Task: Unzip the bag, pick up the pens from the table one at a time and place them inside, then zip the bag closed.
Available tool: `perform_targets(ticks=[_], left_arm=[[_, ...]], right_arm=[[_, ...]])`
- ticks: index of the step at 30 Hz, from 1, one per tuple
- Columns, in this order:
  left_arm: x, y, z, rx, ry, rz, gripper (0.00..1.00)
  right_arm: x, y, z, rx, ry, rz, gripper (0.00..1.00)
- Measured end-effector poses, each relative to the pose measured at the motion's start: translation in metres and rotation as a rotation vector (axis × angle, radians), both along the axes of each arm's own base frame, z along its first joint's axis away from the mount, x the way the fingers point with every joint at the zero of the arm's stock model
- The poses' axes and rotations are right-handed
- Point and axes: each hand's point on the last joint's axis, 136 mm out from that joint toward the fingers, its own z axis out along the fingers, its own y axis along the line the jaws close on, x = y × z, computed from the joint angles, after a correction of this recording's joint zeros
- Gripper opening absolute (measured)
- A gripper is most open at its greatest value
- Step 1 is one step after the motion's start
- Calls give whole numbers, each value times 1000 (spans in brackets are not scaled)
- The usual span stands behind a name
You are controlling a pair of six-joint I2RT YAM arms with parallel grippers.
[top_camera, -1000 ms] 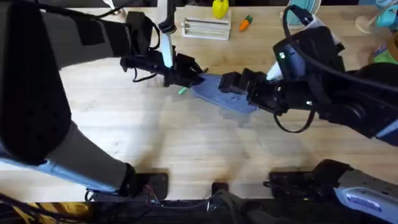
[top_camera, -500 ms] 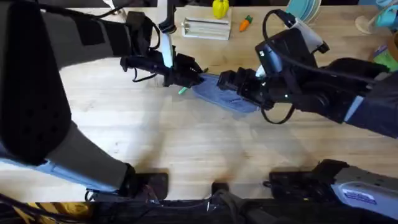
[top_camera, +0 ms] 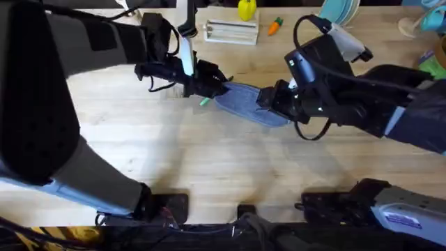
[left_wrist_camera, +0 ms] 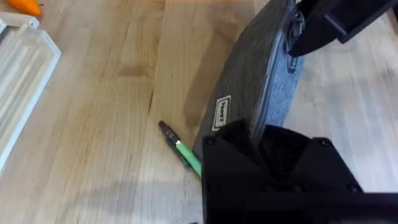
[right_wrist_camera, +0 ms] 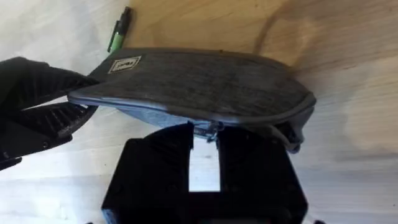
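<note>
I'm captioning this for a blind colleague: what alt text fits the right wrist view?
A blue-grey bag is held up above the wooden table, the right gripper at its zipper edge. The left gripper clamps the bag's far end, near a green pen.

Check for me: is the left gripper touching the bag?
Touching. In the right wrist view the left gripper pinches the bag at its labelled end, its fingers closed on the fabric edge.

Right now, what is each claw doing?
Left gripper: shut on the bag, at its end.
Right gripper: closing on the bag's zipper edge.
</note>
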Motion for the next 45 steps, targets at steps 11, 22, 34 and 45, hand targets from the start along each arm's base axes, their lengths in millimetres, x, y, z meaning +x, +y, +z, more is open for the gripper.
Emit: perform_targets(ticks=[11, 22, 34, 45], left_arm=[[0, 0, 0, 0, 0, 0, 41], [0, 0, 0, 0, 0, 0, 41], [0, 1, 0, 0, -1, 2, 41], [1, 1, 0, 0, -1, 2, 41]], right_arm=[[-9, -15, -8, -58, 44, -40, 35], [-7, -12, -5, -45, 29, -33, 30], [2, 3, 45, 18, -117, 90, 30], [4, 15, 52, 21, -166, 221, 30]])
